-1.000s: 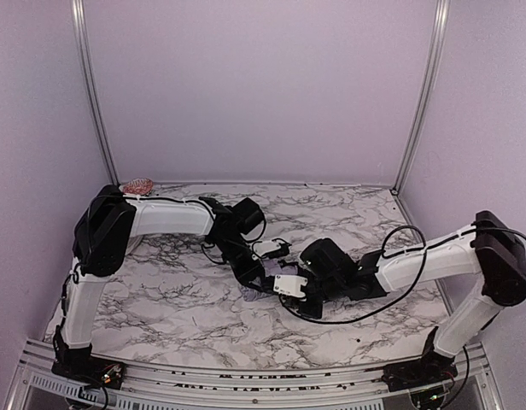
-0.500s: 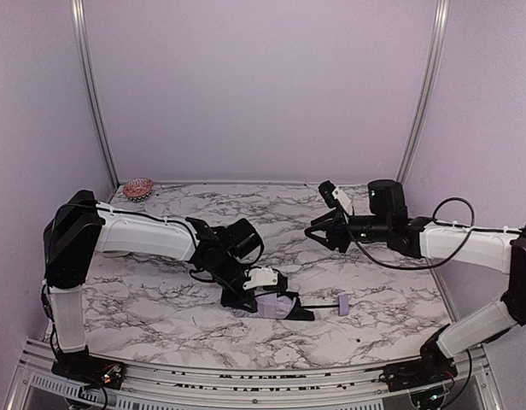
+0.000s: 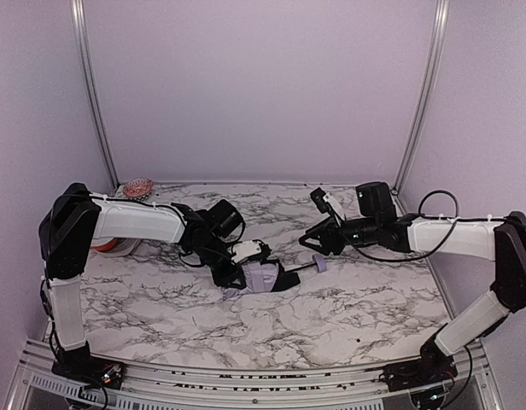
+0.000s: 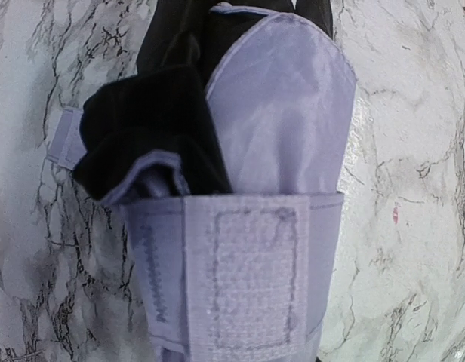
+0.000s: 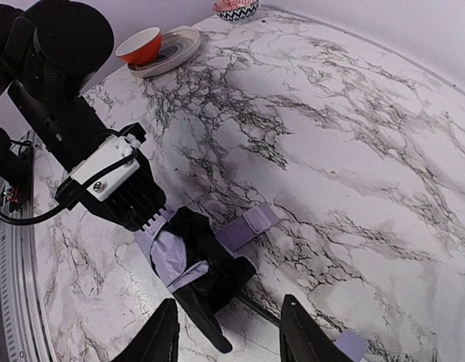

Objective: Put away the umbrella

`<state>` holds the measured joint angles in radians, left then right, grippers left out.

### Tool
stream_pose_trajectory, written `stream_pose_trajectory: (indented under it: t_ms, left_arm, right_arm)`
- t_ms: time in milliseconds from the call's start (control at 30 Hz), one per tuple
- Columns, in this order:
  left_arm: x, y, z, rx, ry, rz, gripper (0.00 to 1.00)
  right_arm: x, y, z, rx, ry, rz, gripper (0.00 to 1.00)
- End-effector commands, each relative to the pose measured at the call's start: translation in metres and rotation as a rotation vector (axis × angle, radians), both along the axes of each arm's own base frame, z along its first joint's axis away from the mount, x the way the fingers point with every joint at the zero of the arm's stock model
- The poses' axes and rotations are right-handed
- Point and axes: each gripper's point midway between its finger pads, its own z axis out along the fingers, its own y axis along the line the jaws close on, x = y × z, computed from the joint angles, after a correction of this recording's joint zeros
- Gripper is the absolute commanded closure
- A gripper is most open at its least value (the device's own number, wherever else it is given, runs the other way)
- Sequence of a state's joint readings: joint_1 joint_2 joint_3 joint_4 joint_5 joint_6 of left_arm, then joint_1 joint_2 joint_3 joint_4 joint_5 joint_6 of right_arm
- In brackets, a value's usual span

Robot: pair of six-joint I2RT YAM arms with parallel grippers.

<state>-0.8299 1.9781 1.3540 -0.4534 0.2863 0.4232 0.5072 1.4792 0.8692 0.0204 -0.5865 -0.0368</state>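
Note:
The umbrella [image 3: 265, 278] lies folded on the marble table, a bundle of pale lavender fabric and black lining. Its thin black shaft [image 5: 257, 305] runs right to the small lavender handle [image 3: 321, 265]. My left gripper [image 3: 236, 275] is shut on the bundle's left end. In the left wrist view the umbrella [image 4: 281, 121] and its velcro strap [image 4: 255, 279] fill the picture and hide the fingers. My right gripper [image 3: 313, 244] hovers open above the shaft near the handle [image 5: 352, 345], holding nothing. Through its fingertips [image 5: 161, 332] I see the umbrella [image 5: 186, 256] and the loose strap [image 5: 247, 224].
An orange bowl [image 5: 140, 45] sits on a plate [image 5: 178, 47] at the table's left, behind my left arm. A small patterned bowl [image 3: 137, 186] stands at the back left corner. Metal frame posts [image 3: 421, 102] rise at the back corners.
My right gripper let go near the bundle, opened, and swung up to the back right. The left gripper has drawn the umbrella a little farther back.

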Motion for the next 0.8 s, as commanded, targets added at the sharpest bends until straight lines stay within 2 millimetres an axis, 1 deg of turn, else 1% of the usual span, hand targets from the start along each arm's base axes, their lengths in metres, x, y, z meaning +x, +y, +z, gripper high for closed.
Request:
stream_pose_trajectory:
  t_ms: [0,100,200,333,433,500,600,667,767]
  left_arm:
    - [0.025,-0.011,0.017,-0.037,-0.046,0.113,1.0]
    - [0.046,-0.006,0.026,-0.075,-0.026,0.221,1.0]
    - [0.061,-0.004,0.051,-0.12,-0.072,0.273,1.0]
    - [0.069,-0.003,0.09,-0.16,-0.157,0.267,1.0]
    - [0.074,0.004,0.112,-0.135,-0.224,0.267,1.0]
    - [0.077,0.008,0.128,-0.126,-0.267,0.264,1.0]
    - [0.083,0.014,0.155,-0.123,-0.336,0.271,1.0]
    - [0.084,0.018,0.168,-0.12,-0.365,0.276,1.0]
    - [0.086,0.021,0.185,-0.13,-0.392,0.295,1.0]
  right_arm:
    - [0.002,0.005,0.034,0.055,-0.096,0.051,0.56]
    - [-0.011,0.01,0.043,0.114,-0.121,0.114,0.56]
    - [-0.021,0.011,0.045,0.143,-0.156,0.156,0.56]
    - [-0.025,0.011,0.046,0.168,-0.219,0.177,0.56]
    - [-0.03,0.016,0.045,0.205,-0.24,0.232,0.53]
    - [-0.03,0.021,0.046,0.236,-0.256,0.257,0.51]
    - [-0.02,0.027,0.05,0.263,-0.293,0.252,0.5]
    - [-0.014,0.035,0.05,0.247,-0.329,0.25,0.5]
    - [-0.017,0.048,0.049,0.231,-0.406,0.291,0.49]
